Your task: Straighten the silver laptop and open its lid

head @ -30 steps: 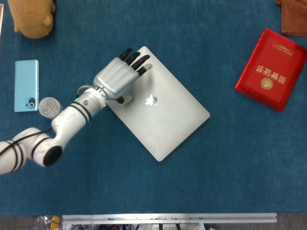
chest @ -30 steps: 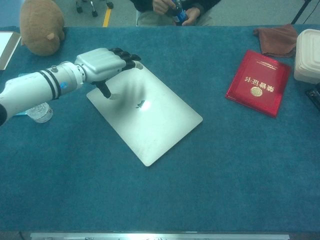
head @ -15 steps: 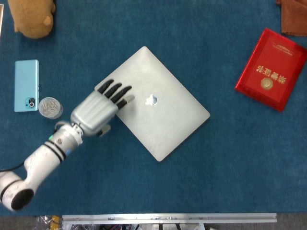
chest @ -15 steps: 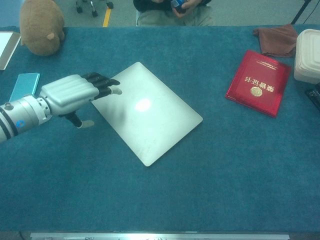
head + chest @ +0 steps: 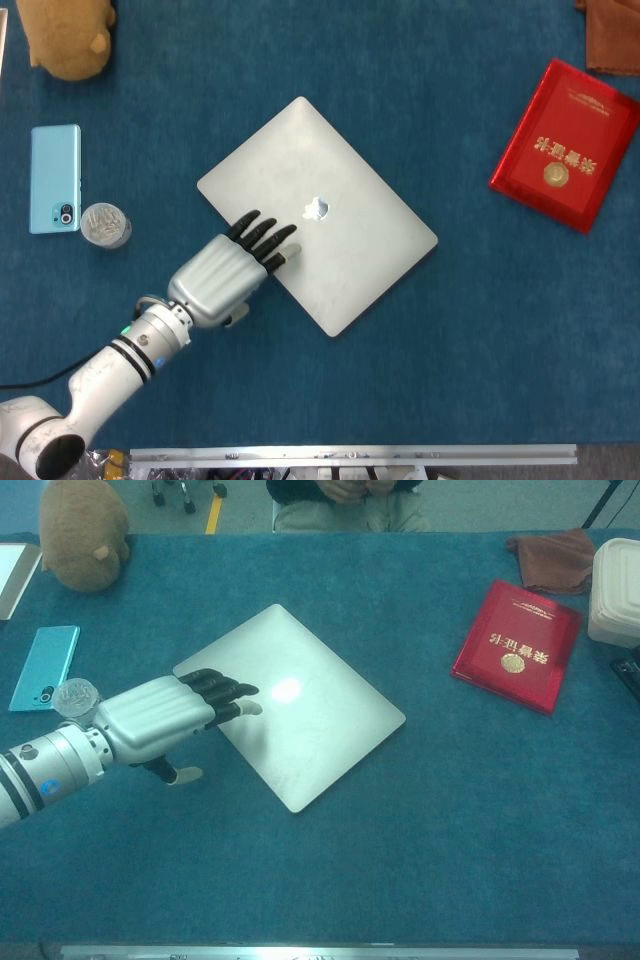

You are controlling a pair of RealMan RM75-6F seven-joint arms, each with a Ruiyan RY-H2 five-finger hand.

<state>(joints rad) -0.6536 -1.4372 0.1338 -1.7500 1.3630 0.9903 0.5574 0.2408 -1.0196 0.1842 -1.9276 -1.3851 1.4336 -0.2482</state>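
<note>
The silver laptop lies shut on the blue table, turned at a slant with one corner toward the far side. My left hand hovers at its near-left edge, palm down, fingers straight and apart, their dark tips over the lid. The thumb hangs below, off the laptop's edge. It holds nothing. Whether the fingertips touch the lid cannot be told. My right hand is in neither view.
A light blue phone and a small round clear tub of small sticks lie to the left. A red booklet sits at the right, a brown plush toy at the far left corner, a brown cloth and white container far right.
My left hand has slid from the laptop's far-left corner down along its left edge toward the near side. The laptop has not moved.
</note>
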